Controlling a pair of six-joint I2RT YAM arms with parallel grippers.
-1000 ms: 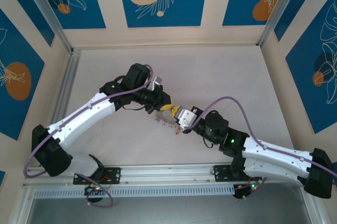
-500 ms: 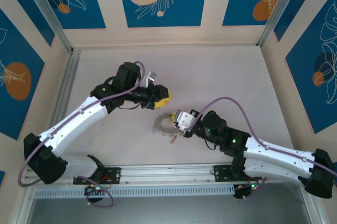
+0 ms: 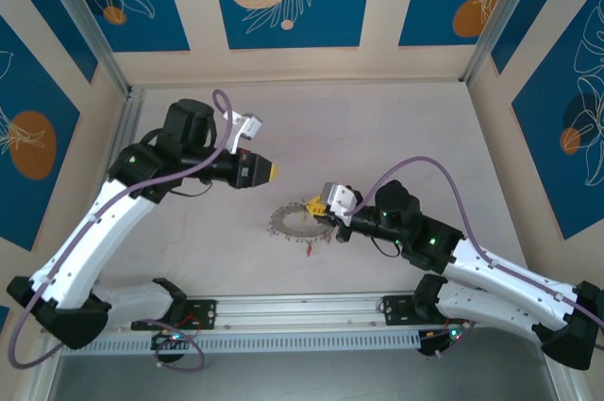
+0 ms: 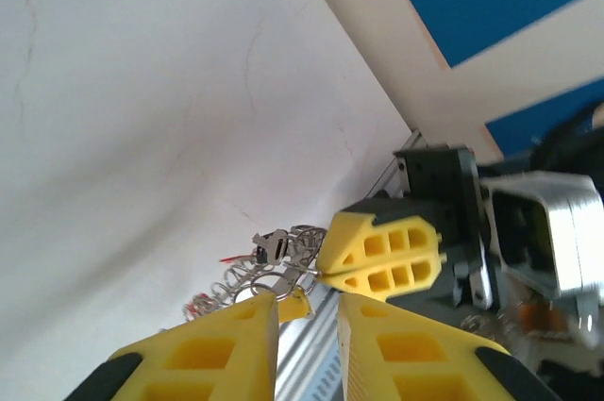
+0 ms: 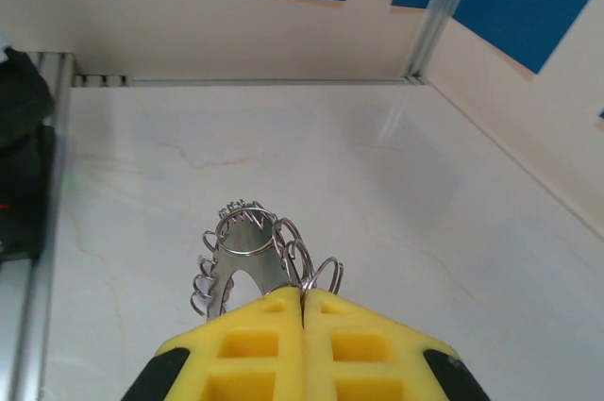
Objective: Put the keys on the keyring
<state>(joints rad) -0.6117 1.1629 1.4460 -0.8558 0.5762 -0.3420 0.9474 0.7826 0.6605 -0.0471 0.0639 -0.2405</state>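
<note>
The silver keyring (image 3: 293, 223) is held in the air above the middle of the table, its looped rim clear in the right wrist view (image 5: 240, 252). My right gripper (image 3: 318, 208) is shut on the ring's right edge, fingertips pinching a wire loop (image 5: 304, 295). A small silver key (image 4: 270, 246) sits on the ring, with a red bit (image 4: 230, 258) beside it and a yellow tag (image 4: 295, 306) nearer the camera. Tiny reddish keys (image 3: 309, 249) are by the ring's near edge. My left gripper (image 3: 270, 173) hovers up and left of the ring, apart from it. Its jaws (image 4: 307, 330) are open a little and hold nothing.
An aluminium rail (image 3: 302, 310) runs along the near edge between the arm bases. Another rail (image 3: 119, 151) lines the table's left side. Patterned walls close off the back and both sides. Bare tabletop (image 3: 396, 137) stretches behind the ring.
My left arm has drawn back up and to the left, away from the keyring, and its jaws have come apart. The right gripper still pinches the ring, which has shifted slightly.
</note>
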